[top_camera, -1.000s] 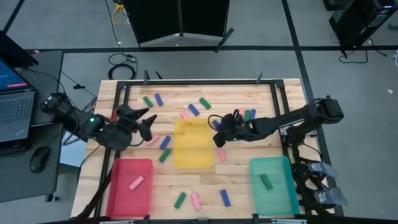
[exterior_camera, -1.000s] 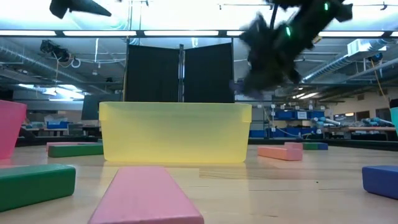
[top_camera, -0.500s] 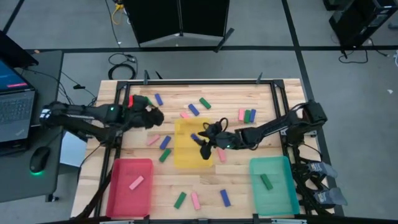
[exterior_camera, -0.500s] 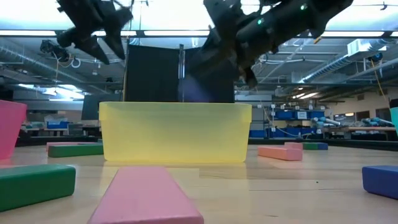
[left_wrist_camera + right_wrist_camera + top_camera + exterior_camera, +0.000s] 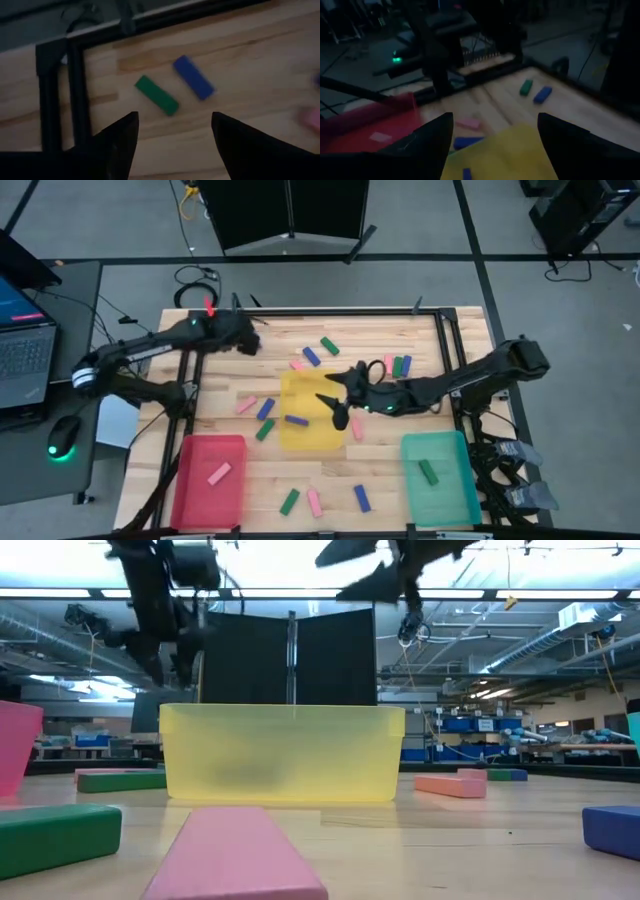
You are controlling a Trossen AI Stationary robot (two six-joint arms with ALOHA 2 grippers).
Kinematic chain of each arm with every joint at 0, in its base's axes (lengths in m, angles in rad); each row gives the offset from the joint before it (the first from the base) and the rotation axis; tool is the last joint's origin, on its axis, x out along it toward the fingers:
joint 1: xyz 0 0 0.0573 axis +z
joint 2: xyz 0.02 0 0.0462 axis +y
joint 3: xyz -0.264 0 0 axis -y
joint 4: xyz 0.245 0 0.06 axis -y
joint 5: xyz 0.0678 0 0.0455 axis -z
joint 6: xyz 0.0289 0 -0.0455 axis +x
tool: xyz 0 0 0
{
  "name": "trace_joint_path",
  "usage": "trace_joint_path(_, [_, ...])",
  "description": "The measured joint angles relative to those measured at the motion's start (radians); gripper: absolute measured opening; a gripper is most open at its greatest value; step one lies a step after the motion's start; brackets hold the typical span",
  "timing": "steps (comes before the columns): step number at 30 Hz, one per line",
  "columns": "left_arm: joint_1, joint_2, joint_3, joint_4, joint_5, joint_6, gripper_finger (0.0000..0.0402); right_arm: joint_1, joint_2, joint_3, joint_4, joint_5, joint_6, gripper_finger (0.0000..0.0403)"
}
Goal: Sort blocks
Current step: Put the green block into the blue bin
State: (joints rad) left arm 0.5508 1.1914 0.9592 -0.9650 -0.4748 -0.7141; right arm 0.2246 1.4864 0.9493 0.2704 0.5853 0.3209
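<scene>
The left gripper (image 5: 172, 131) is held spread and empty above the far left corner of the table (image 5: 400, 465), apparently so that the green block (image 5: 157, 95) and the blue block (image 5: 194, 77) lying just ahead of its fingers can be reached; which of the two is meant cannot be told. The right gripper (image 5: 338, 395) is likewise spread with nothing between its fingers, poised over the right edge of the yellow tray (image 5: 308, 430), where a blue block (image 5: 296, 420) lies inside, newly released there. The remaining blocks are scattered over the wood, with one pink block in the red tray (image 5: 210, 495) and one green block in the teal tray (image 5: 440, 480). The contents of the trays are given by the high view and in part by the right wrist view; in the low view the yellow tray's frosted wall hides them, though both grippers' height above the table is shown there. The gap between each pair of fingers is made plain by the wrist views.
</scene>
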Motion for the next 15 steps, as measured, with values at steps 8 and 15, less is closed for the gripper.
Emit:
trace_joint_path(8, [0.274,0.207,0.000,0.180,0.226,0.169,0.0259,0.083,-0.092,0.000,-0.074,0.055,-0.037,0.0285])
trace_joint_path(15, [0.371,0.337,0.000,0.200,0.288,0.168,0.0259,0.158,-0.077,0.000,-0.092,0.149,-0.036,0.0286])
